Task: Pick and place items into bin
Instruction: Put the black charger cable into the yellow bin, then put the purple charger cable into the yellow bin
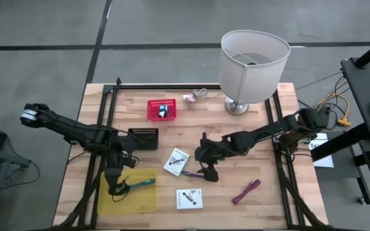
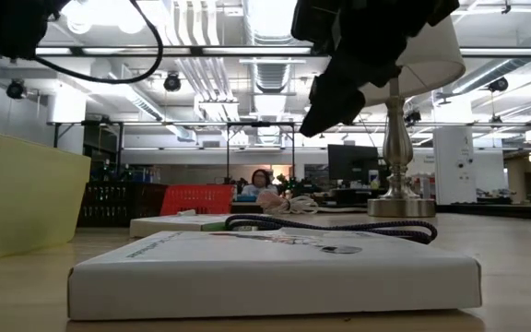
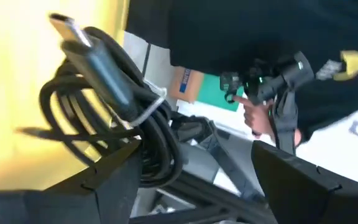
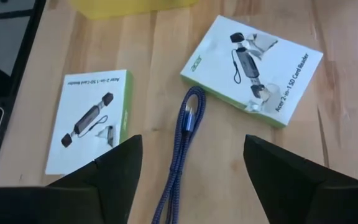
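Observation:
My left gripper (image 1: 115, 185) is over the yellow bin (image 1: 140, 204), tipped and open (image 3: 194, 149). A black coiled cable (image 3: 104, 93), bound by a white tie and with its plug sticking out, sits by one finger. A teal bundled cable lies in the bin. My right gripper (image 1: 209, 172) hovers open (image 4: 191, 140) above a purple braided cable (image 4: 185, 124), touching nothing. That cable lies on the table between two white printed boxes (image 4: 92, 118) (image 4: 253, 59). A magenta bundled cable rests on the table to the right. My left gripper is open, and the black cable's coil (image 3: 151, 155) lies against the inner side of one finger (image 3: 114, 183). The other finger (image 3: 297, 180) stands clear of it. The plug end (image 3: 73, 31) points away from the fingers, in front of the yellow bin wall.
A big white-shaded lamp (image 1: 252, 64) stands at the far right. A red basket (image 1: 162, 109) and a black basket (image 1: 143, 138) sit toward the far side, with a small pinkish item (image 1: 194, 96) between basket and lamp. Black frame rails run along both table sides.

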